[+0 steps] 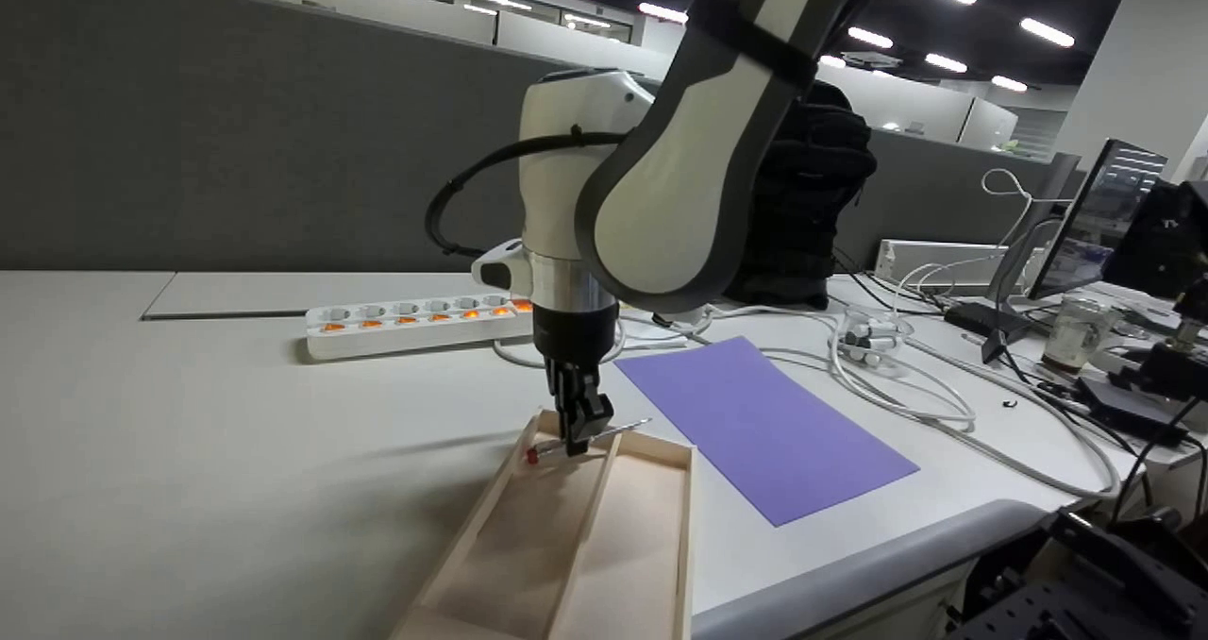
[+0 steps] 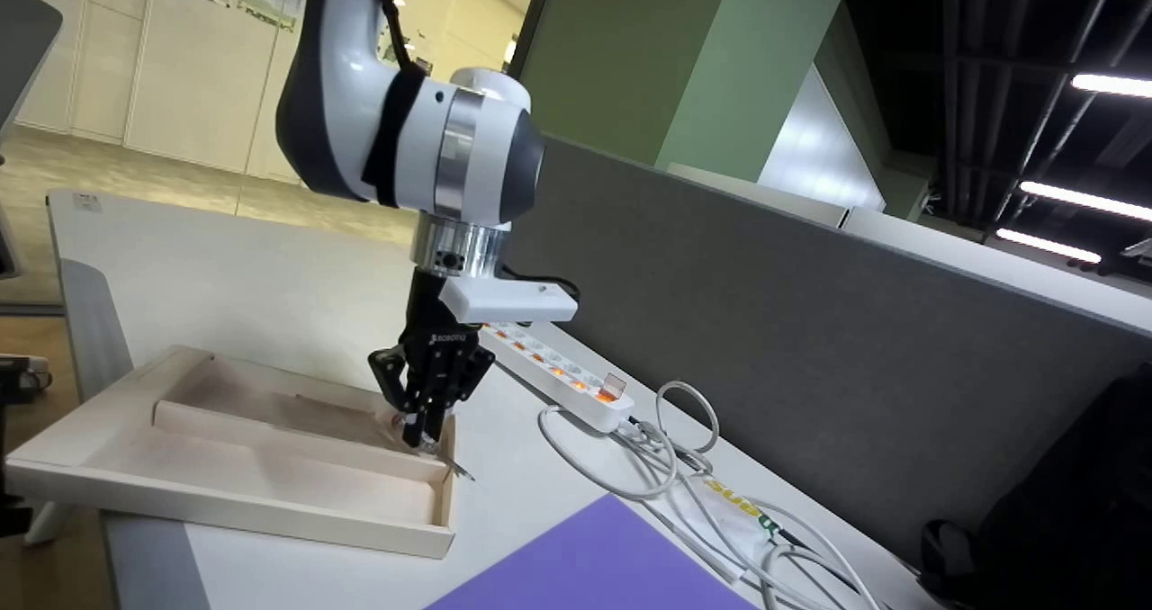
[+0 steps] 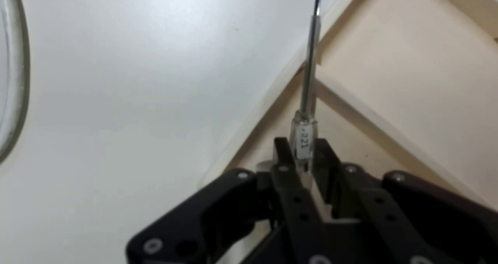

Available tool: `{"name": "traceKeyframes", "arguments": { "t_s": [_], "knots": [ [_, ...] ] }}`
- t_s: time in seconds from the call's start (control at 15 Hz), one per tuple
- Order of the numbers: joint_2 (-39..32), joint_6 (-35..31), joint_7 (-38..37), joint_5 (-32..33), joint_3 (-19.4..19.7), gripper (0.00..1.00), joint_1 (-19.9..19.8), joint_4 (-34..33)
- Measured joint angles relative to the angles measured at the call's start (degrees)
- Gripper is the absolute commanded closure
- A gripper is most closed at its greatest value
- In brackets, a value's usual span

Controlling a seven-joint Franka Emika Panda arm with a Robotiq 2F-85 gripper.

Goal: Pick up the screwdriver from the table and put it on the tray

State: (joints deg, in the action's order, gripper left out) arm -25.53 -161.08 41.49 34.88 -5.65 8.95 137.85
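The screwdriver [image 3: 304,133] has a slim metal shaft and a clear handle with a white label; its red end shows in an exterior view [image 1: 533,454]. My gripper [image 3: 300,144] is shut on the handle, one finger on each side. The gripper points down over the far end of the beige tray [image 1: 694,527] in both exterior views [image 2: 423,444]. The shaft [image 2: 459,470] sticks out past the tray's end rim [image 3: 268,100], over the pale table [image 1: 283,451]. I cannot tell whether the screwdriver touches the rim or divider. The fingers hide part of the handle.
A white power strip [image 1: 415,328] lies behind the tray. A flat purple mat [image 1: 764,423] lies beside it. Loose white cables [image 1: 944,409] spread behind the mat. A black backpack [image 1: 797,206] and a grey partition [image 1: 283,140] stand at the back.
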Motion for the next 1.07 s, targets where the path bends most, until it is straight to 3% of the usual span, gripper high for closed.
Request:
{"name": "traceKeyframes", "arguments": {
  "t_s": [0.2,0.27,0.4,0.87,1.07],
  "knots": [
    [-0.5,0.2,0.0,0.2,0.0,0.95,0.0,-1.0],
    [-0.6,0.2,0.0,0.3,0.0,0.56,0.1,-1.3],
    [-0.8,0.2,0.0,0.6,0.0,0.50,0.2,-1.7],
    [-0.8,0.3,0.1,0.7,-0.2,0.02,0.2,-2.2],
    [1.0,1.6,0.1,1.0,-0.1,0.00,0.3,-2.2]
  ]
}}
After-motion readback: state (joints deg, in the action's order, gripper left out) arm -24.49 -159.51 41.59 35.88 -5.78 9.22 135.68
